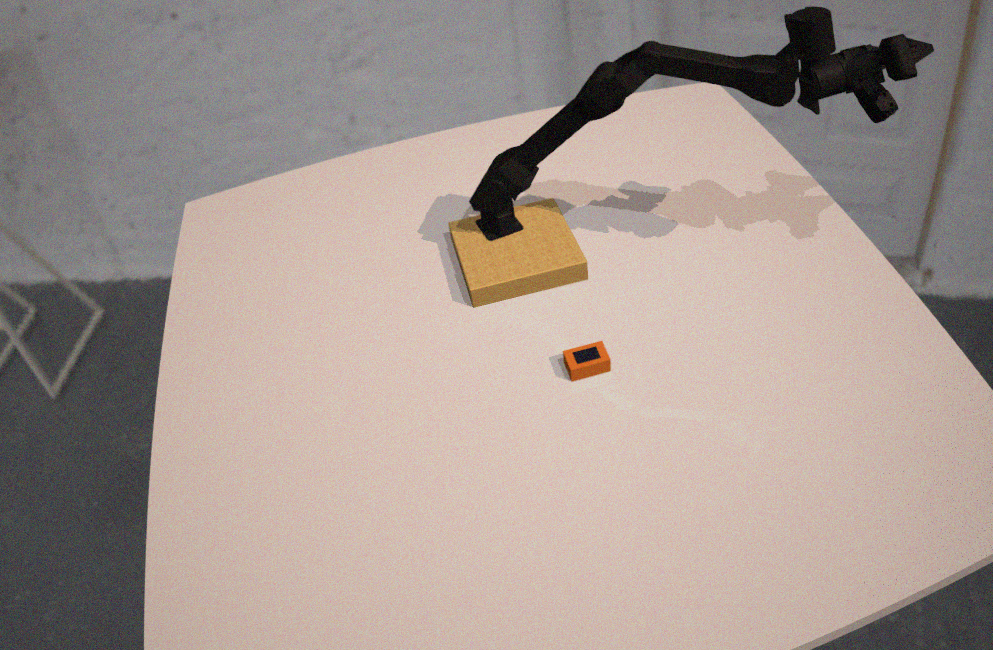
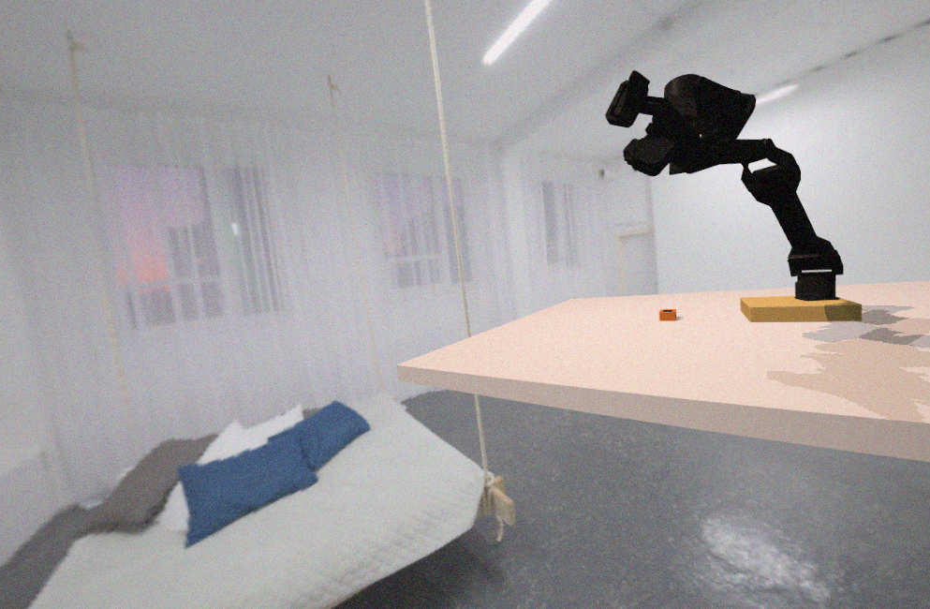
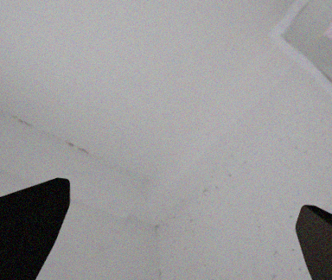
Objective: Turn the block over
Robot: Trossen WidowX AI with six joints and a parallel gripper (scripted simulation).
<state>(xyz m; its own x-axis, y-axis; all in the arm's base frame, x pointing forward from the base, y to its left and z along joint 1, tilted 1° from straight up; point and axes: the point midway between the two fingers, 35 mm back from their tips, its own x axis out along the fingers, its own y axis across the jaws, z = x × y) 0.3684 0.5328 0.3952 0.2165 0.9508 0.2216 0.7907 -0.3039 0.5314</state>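
Observation:
The orange block [image 1: 591, 370] [image 2: 668, 317] lies flat on the pale pink table [image 1: 344, 475] [image 2: 552, 351], in front of the arm's base. Its dark rectangular mark [image 1: 586, 354] is on the top face and points up. My gripper [image 1: 910, 82] [image 2: 623, 135] [image 3: 187, 205] is open and empty. It is high in the air, far from the block, out to the right in the top view. The block is not in the wrist view, which shows only the two spread fingers against a pale wall or ceiling. The block's underside is hidden.
The arm stands on a flat yellow-brown base slab [image 1: 528, 252] [image 2: 781, 310] behind the block in the top view. Arm shadows fall on the table beside the slab. Beyond the table, a hanging bed [image 2: 379, 495] with blue pillows shows in the exterior view.

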